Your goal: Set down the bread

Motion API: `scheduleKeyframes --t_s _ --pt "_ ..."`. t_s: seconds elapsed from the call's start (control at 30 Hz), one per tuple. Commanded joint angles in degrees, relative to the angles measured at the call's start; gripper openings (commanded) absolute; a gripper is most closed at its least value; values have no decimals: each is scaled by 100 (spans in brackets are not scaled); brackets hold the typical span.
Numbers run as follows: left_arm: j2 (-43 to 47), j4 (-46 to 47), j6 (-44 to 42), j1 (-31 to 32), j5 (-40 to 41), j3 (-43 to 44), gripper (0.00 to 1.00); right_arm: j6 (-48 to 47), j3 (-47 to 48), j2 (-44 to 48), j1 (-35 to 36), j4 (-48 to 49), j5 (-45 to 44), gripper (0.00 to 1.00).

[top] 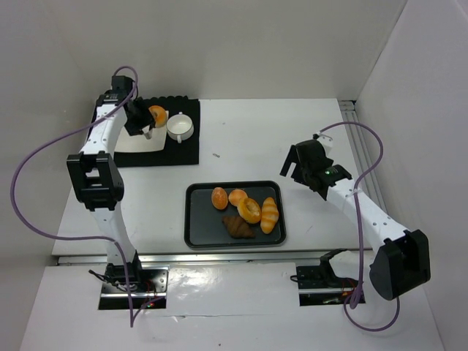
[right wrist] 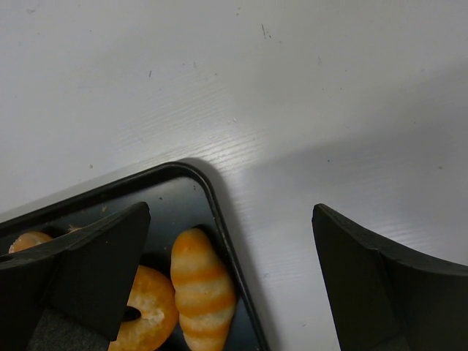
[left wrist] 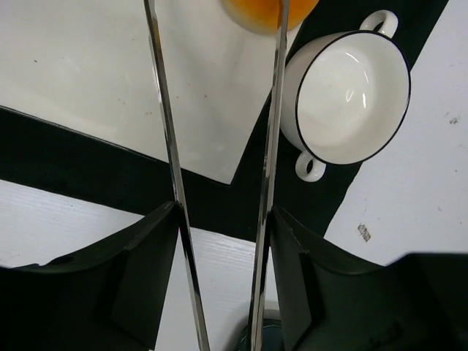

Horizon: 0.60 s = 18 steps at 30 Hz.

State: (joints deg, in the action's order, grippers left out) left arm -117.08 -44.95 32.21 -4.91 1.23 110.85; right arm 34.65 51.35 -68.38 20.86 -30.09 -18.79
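Note:
The bread (top: 157, 115) is a golden-orange piece lying on the white square plate (top: 139, 141) at the back left. In the left wrist view only its lower edge (left wrist: 256, 16) shows at the top; its hole is hidden. My left gripper (left wrist: 223, 212) is partly open around metal tongs (left wrist: 170, 139) and hovers over the plate (left wrist: 88, 80). The tongs' arms are spread: the right arm crosses the bread, the left stands apart from it. My right gripper (right wrist: 228, 219) is open and holds nothing, above the table by the tray's far right corner.
A white cup (left wrist: 351, 95) with two handles sits on the black mat (top: 186, 150) beside the plate. The dark tray (top: 196, 234) holds two round buns, a ring doughnut (right wrist: 142, 311), a striped roll (right wrist: 201, 289) and a chocolate croissant (top: 238, 227).

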Motion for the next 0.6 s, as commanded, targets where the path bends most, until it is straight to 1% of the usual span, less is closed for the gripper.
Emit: scheduleKeyframes --t_s 0.0,0.13,0.17,0.2,0.23,0.27,0.33,0.37,0.4,0.43,0.47,0.5,0.57 --pt "510 135 -144 -1 61 51 64 24 226 114 49 99 -213 99" --pt "931 136 -206 51 140 51 62 24 226 167 49 99 -213 99" --pt "1176 136 -206 51 288 51 59 24 226 219 49 99 -213 99" --pt "1335 136 -206 130 411 51 59 24 226 220 49 99 -213 99" --pt "1537 257 -206 183 508 -158 58 24 226 220 49 47 -213 99" --pt "1922 389 -354 235 579 -282 58 76 226 272 49 47 -213 99" --pt "2197 705 -495 463 309 -546 58 77 156 351 49 47 -213 99" --pt "2268 768 -627 586 238 -547 56 77 156 352 49 99 -213 99" --pt "2268 768 -628 901 237 -547 56 77 104 352 49 99 -265 99" --pt "2268 821 -697 1078 185 -547 55 77 103 352 49 99 -266 99" --pt "2199 891 -759 1262 184 -547 55 77 103 352 49 99 -266 99" --pt "2120 891 -760 1612 184 -547 54 77 103 352 49 99 -266 99" --pt "1742 1066 -829 1930 62 -486 54 77 164 352 49 47 -266 99"
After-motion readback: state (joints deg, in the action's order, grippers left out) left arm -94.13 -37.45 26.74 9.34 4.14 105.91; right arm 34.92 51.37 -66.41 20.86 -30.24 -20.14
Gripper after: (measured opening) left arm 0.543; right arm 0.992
